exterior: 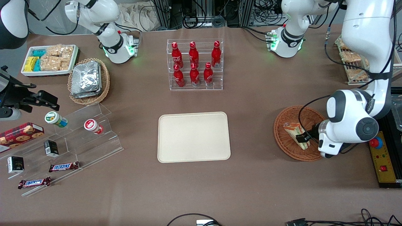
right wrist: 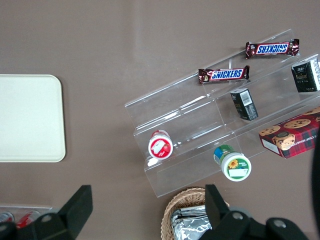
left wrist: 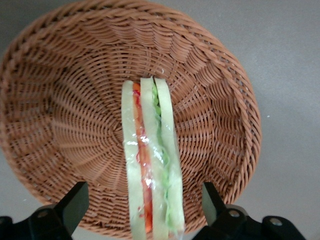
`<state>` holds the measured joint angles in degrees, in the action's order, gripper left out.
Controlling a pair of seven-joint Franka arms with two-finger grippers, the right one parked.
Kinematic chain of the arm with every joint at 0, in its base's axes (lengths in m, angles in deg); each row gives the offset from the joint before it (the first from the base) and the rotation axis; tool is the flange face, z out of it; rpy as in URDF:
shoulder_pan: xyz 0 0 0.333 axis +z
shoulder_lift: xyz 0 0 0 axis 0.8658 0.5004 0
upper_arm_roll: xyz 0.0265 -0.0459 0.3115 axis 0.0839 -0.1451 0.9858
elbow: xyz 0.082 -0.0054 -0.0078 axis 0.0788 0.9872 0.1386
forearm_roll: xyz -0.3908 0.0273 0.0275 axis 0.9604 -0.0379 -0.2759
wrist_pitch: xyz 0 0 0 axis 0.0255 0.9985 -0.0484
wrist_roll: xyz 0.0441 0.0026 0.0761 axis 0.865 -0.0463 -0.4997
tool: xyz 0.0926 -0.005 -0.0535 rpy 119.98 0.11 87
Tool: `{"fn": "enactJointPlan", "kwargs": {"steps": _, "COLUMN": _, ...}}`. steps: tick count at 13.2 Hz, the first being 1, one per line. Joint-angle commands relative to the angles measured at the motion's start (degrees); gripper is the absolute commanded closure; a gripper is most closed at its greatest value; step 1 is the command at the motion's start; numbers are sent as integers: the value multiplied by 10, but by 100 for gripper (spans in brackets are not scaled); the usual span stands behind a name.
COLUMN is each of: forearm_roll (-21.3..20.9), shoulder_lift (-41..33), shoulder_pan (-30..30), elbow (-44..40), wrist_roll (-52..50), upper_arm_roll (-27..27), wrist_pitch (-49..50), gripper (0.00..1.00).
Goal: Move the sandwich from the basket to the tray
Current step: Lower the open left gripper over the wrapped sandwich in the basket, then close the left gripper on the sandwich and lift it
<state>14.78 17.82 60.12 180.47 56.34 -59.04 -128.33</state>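
The sandwich stands on edge in the reddish-brown woven basket, its pale bread and red and green filling layers facing the wrist camera. My left gripper is open and straddles the sandwich's near end, one black finger on each side with a gap to the bread. In the front view the gripper is above the basket at the working arm's end of the table, over the sandwich. The cream tray lies flat at the table's middle with nothing on it.
A clear rack of red bottles stands farther from the front camera than the tray. A tiered acrylic stand with snacks, a foil-packet basket and a white snack tray lie toward the parked arm's end. A yellow control box sits beside the basket.
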Motion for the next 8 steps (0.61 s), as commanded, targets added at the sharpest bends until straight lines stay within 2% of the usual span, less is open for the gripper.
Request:
{"fn": "enactJointPlan", "kwargs": {"steps": 1, "forearm_roll": 6, "shoulder_lift": 2, "shoulder_pan": -4, "elbow": 37, "wrist_roll": -11, "upper_arm_roll": 1, "wrist_pitch": -53, "gripper": 0}}
{"fn": "enactJointPlan", "kwargs": {"steps": 4, "forearm_roll": 8, "shoulder_lift": 15, "shoulder_pan": -4, "elbow": 79, "wrist_roll": -11, "upper_arm_roll": 1, "wrist_pitch": -126, "gripper": 1}}
{"fn": "enactJointPlan", "kwargs": {"steps": 5, "forearm_roll": 13, "shoulder_lift": 17, "shoulder_pan": -4, "elbow": 82, "wrist_roll": -11, "upper_arm_roll": 1, "wrist_pitch": -131, "gripper": 18}}
{"fn": "enactJointPlan", "kwargs": {"steps": 6, "forearm_roll": 14, "shoulder_lift": 16, "shoulder_pan": -5, "elbow": 82, "wrist_roll": -11, "upper_arm_roll": 1, "wrist_pitch": -130, "gripper": 67}}
{"fn": "enactJointPlan", "kwargs": {"steps": 7, "forearm_roll": 14, "shoulder_lift": 12, "shoulder_pan": -5, "elbow": 80, "wrist_roll": -11, "upper_arm_roll": 0, "wrist_pitch": -126, "gripper": 97}}
{"fn": "enactJointPlan", "kwargs": {"steps": 8, "forearm_roll": 14, "shoulder_lift": 5, "shoulder_pan": -5, "elbow": 78, "wrist_roll": -11, "upper_arm_roll": -3, "wrist_pitch": -120, "gripper": 100}}
